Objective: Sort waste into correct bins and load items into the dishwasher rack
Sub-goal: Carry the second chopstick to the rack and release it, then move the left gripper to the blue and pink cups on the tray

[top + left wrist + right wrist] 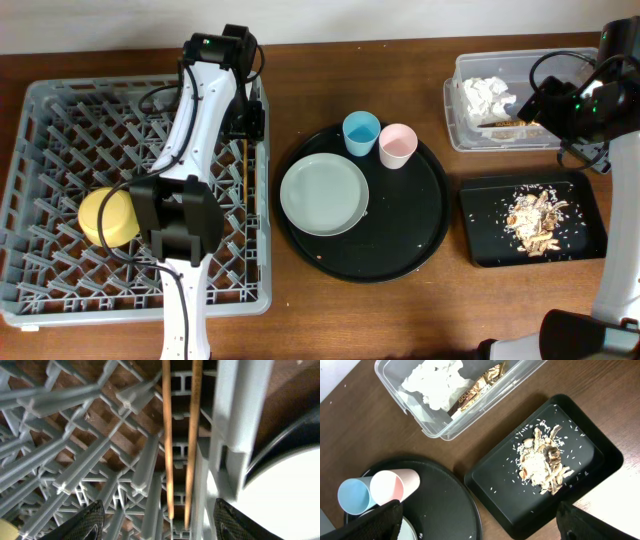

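Your left pincer (160, 527) hangs over the right edge of the dishwasher rack (60, 120). Its fingers are spread wide and grip nothing. Directly below it, the two chopsticks (167, 445) lie side by side and parallel on the rack floor, just inside the right wall. The yellow bowl (105, 217) sits among the pegs in the rack's left half.

Your right pincer (480, 527) is likewise spread apart and empty, held above the right side of the worktop (300, 320).

The clear tub (460, 135) holds the white napkins (487, 95) and the gold wrapper (480, 382). The black rectangular tray (480, 205) lies on the near side of the tub, not touching it. It carries the food scraps (535, 218), with pale grains scattered round them.

Not loaded: the plate (324, 195), blue cup (361, 133) and pink cup (397, 145) rest on the round black tray (420, 240), between the rack and the bins. Both cups stand mouth up, side by side, at the plate's far edge.
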`<action>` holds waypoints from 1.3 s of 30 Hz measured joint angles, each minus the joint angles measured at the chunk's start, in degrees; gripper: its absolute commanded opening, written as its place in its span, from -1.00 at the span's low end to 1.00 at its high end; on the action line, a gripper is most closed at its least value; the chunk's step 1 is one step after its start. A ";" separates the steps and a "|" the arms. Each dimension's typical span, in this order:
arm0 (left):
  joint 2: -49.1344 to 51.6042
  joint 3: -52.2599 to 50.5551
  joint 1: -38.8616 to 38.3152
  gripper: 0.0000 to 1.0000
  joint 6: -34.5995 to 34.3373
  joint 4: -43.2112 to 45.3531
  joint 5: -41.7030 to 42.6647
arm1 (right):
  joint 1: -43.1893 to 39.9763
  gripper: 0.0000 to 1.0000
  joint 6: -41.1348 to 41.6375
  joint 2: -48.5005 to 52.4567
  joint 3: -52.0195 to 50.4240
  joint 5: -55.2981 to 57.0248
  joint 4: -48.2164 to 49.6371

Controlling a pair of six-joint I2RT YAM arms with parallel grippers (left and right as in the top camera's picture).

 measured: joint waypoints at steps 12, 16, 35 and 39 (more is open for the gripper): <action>-1.53 15.17 -4.11 -0.03 0.02 -0.24 22.25 | 0.00 0.97 0.02 0.00 0.00 0.00 0.00; -1.53 12.94 -10.19 -0.01 1.70 5.79 27.26 | 0.00 0.97 0.02 0.00 0.00 0.00 0.00; -1.51 -8.35 -35.87 -0.04 14.84 35.65 4.20 | 0.00 0.97 0.04 0.00 0.00 0.00 0.00; -1.51 -9.70 -34.84 -0.03 15.69 38.86 1.62 | 0.00 0.97 0.02 0.00 0.00 0.00 0.00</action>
